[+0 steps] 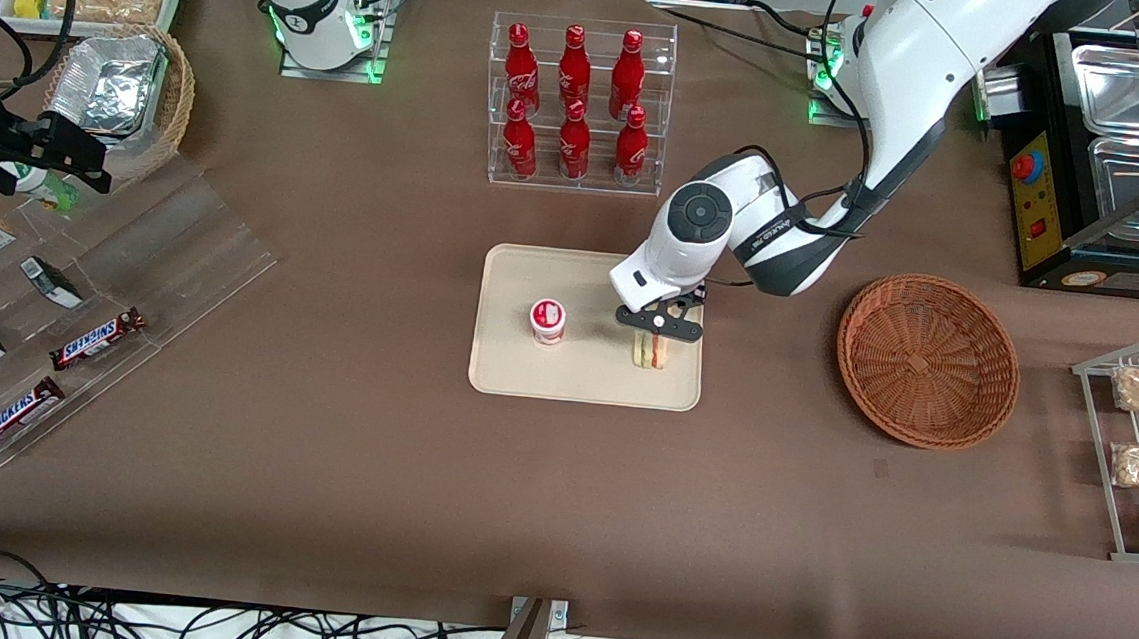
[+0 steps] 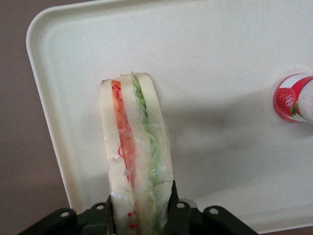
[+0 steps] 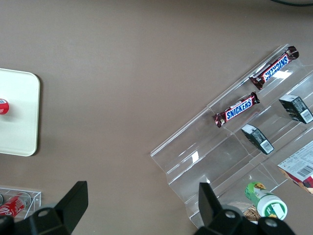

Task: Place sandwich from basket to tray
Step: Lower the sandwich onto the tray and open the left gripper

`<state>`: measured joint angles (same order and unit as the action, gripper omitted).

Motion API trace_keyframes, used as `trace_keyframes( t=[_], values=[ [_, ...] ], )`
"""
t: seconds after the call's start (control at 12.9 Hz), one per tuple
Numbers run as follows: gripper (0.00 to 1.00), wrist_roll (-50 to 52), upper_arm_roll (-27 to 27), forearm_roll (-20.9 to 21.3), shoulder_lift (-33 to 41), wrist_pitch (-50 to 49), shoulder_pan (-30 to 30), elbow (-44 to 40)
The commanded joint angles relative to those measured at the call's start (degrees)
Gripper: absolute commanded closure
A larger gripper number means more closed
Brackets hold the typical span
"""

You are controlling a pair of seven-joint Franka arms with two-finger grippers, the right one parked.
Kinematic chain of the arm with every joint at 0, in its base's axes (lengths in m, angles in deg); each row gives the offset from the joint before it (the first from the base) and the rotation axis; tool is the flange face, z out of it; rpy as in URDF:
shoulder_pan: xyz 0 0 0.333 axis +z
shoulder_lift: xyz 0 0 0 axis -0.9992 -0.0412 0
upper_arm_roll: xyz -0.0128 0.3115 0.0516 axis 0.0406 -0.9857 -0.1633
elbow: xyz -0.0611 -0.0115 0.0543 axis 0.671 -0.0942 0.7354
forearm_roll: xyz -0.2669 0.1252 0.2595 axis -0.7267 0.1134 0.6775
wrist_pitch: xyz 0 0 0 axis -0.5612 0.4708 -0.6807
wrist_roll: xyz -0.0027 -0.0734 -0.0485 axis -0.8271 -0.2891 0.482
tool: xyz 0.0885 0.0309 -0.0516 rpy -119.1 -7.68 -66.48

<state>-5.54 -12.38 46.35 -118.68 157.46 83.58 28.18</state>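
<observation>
On tray (image 1: pixel 505 375), gripper (image 1: pixel 659 334) opens around sandwich (image 1: pixel 649 351), seemingly standing on edge.

**Sandwich on tray, basket apart**

Centre of front view: tray (image 1: pixel 505 375), bearing sandwich (image 1: pixel 649 351) and yogurt cup (image 1: pixel 547 321) side by side. Gripper (image 1: pixel 657 338) opening around sandwich from above. Right of centre: basket (image 1: pixel 927 360). Above tray: bottle rack (image 1: pixel 577 105).

The black gripper (image 1: pixel 659 337) opens around a white sandwich (image 2: pixel 136 161) layered red and green, over a cream tray (image 1: pixel 575 380) on the brown tabletop (image 1: pixel 319 462).
</observation>
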Motion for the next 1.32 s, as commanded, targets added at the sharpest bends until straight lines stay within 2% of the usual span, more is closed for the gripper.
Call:
trace_keyframes(
  t=[0.0,0.31,0.46,0.7,0.93,1.24],
  values=[
    [0.00,2.2,0.0,1.8,0.5,-0.4,0.0,-1.2],
    [0.00,4.7,0.5,0.7,4.1,-5.5,0.6,-4.1],
    [0.00,4.7,0.4,-3.1,5.5,-8.2,0.7,-7.1],
    [0.00,4.6,0.4,-5.7,5.8,-14.9,2.0,-13.6],
    [0.00,4.6,0.5,-5.9,6.1,-20.9,4.1,-18.8],
    [0.00,4.5,0.6,-5.9,9.9,-25.1,8.7,-19.2]
  ],
)
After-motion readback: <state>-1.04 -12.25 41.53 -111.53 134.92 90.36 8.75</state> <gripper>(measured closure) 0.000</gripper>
